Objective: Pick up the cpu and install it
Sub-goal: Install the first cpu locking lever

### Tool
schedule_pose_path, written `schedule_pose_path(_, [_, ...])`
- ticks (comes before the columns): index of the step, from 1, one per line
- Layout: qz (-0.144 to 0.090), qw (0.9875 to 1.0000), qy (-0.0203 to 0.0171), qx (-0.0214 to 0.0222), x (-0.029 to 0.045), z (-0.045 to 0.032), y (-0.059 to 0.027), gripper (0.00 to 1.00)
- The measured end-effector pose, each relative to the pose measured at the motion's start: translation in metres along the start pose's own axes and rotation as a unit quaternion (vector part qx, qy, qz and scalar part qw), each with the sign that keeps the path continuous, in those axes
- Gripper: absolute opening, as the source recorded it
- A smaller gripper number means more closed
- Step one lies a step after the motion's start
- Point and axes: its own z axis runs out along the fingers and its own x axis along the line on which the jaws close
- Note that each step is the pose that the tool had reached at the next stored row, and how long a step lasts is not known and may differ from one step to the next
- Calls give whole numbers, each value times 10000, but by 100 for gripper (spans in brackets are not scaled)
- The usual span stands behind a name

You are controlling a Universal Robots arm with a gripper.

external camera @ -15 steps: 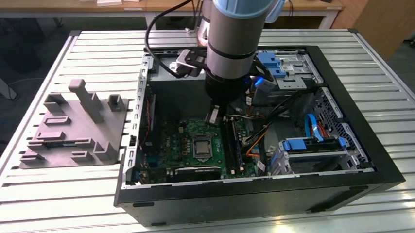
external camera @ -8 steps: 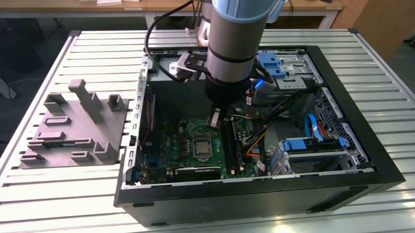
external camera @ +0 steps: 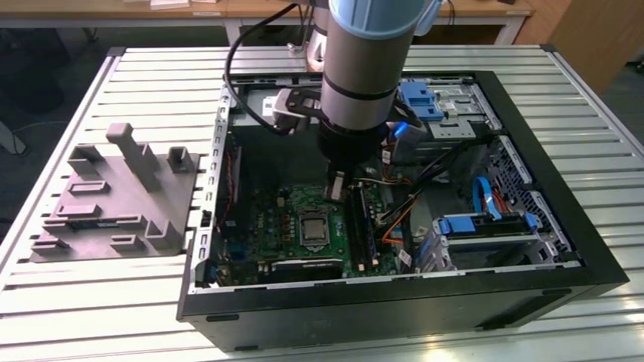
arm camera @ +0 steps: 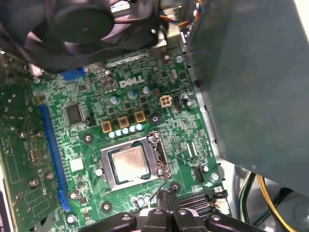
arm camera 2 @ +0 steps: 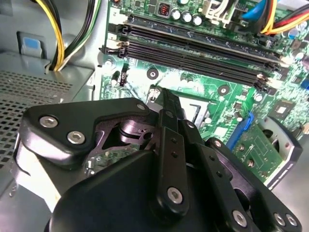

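Observation:
The cpu, a small silvery square chip, lies flat inside the dark metal-framed socket on the green motherboard. In the exterior view the cpu sits mid-board inside the open computer case. My gripper hangs inside the case just above and beside the socket, toward the memory slots. In both wrist views its black fingers meet at their tips, gripper and gripper, shut with nothing between them. The fingertips stand apart from the chip.
A black fan and a grey metal box flank the board. Yellow and black cables run beside the slots. Blue drive caddies fill the case's side at the exterior view's right. A grey fixture stands outside on the slatted table.

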Motion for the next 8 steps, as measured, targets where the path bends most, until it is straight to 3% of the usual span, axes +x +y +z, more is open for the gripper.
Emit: schedule_pose_path(8, [-264,9997,15,2,33,9,-3,11])
